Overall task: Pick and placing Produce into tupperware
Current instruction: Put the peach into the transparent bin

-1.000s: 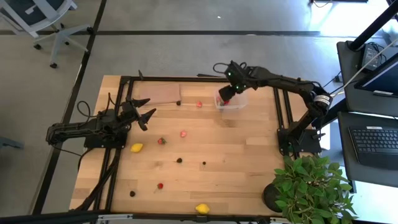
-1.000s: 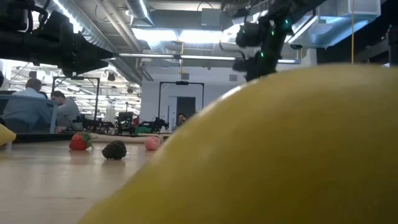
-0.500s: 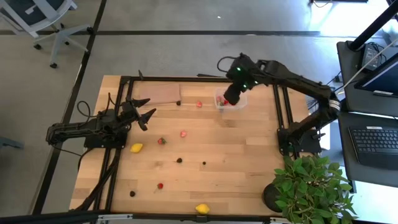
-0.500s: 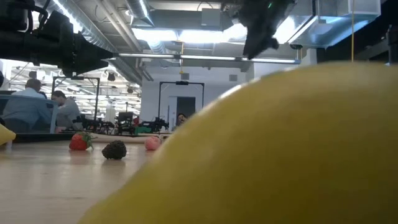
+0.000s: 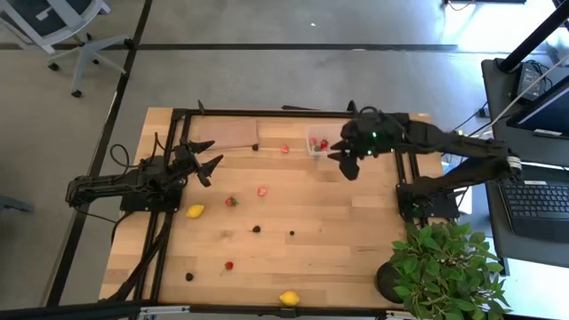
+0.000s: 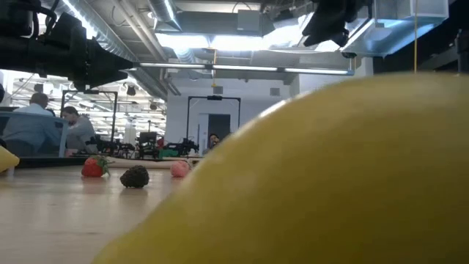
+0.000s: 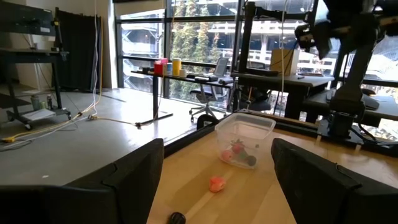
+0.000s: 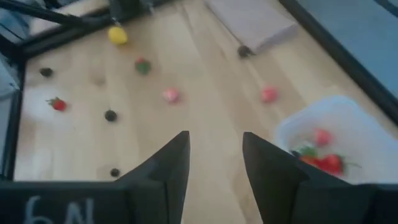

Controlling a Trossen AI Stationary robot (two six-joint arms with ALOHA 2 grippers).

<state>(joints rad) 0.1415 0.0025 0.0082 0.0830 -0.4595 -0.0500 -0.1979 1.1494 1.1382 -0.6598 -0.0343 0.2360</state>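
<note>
Tupperware (image 5: pixel 322 144) sits squarish, upright, mouth up, beside the cardboard sheet (image 5: pixel 228 133); right gripper (image 5: pixel 347 167) nearby, parted, empty.

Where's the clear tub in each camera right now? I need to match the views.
High view: tupperware at the table's far edge, beside the right gripper.
Low view: not visible.
Left wrist view: tub mid-frame.
Right wrist view: tub at lower right.
Shared landmark: pink fruit piece beside it.

Wooden table (image 5: pixel 356 231) with scattered produce (image 5: pixel 230 202), tupperware (image 5: pixel 317 142), cardboard sheet (image 5: pixel 228 133)
</note>
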